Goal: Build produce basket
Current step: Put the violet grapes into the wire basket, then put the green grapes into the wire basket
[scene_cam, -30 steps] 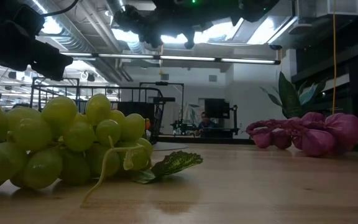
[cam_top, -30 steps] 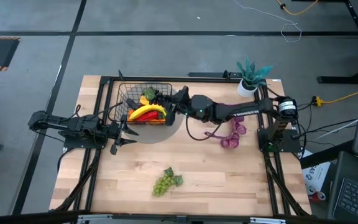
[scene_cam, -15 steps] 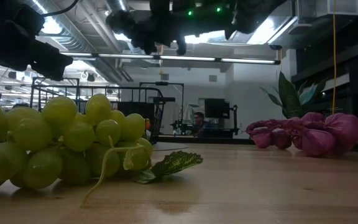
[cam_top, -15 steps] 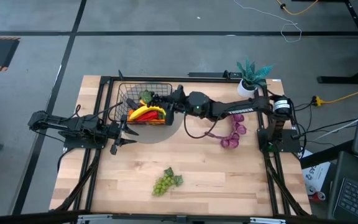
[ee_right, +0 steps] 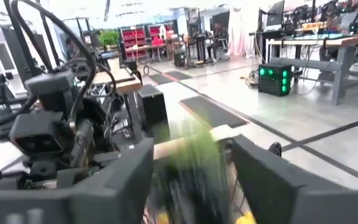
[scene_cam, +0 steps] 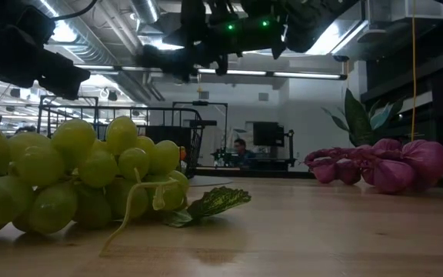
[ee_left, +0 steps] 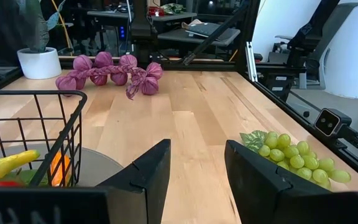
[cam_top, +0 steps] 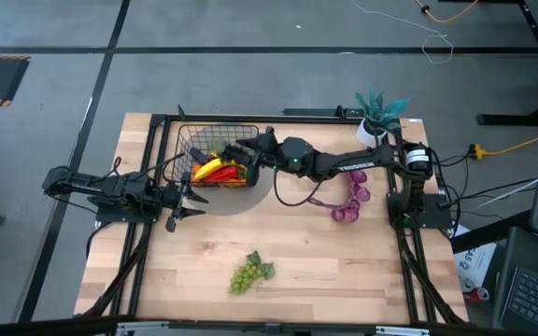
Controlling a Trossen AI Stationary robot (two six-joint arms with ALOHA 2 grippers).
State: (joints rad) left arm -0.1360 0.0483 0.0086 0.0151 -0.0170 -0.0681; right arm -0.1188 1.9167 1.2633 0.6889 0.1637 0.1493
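Observation:
The black wire basket (cam_top: 187,142) stands at the table's far left part on a grey round mat, with a yellow banana (cam_top: 215,168) and red and orange pieces inside. My right gripper (cam_top: 243,154) reaches over the basket's right half with its fingers apart. A blurred green piece (ee_right: 190,149) shows between them in the right wrist view. My left gripper (cam_top: 177,201) waits open by the basket's near left corner. Green grapes (cam_top: 248,272) lie near the table's near edge. A purple string of bulbs (cam_top: 349,201) lies to the right. My right gripper has the blurred green piece (ee_right: 190,149) in the gap between its fingers (ee_right: 123,180), above the basket. The blur hides whether either finger touches it.
A teal plant in a white pot (cam_top: 376,117) stands at the far right corner. The basket's wire wall (ee_left: 42,124) is to the left of my left gripper (ee_left: 197,168). Bare wood lies between the grapes (ee_left: 291,155) and the purple string (ee_left: 110,71).
My right gripper has moved slightly toward the table's left, over the basket's right part, and its fingers have opened wider. The left arm has kept still.

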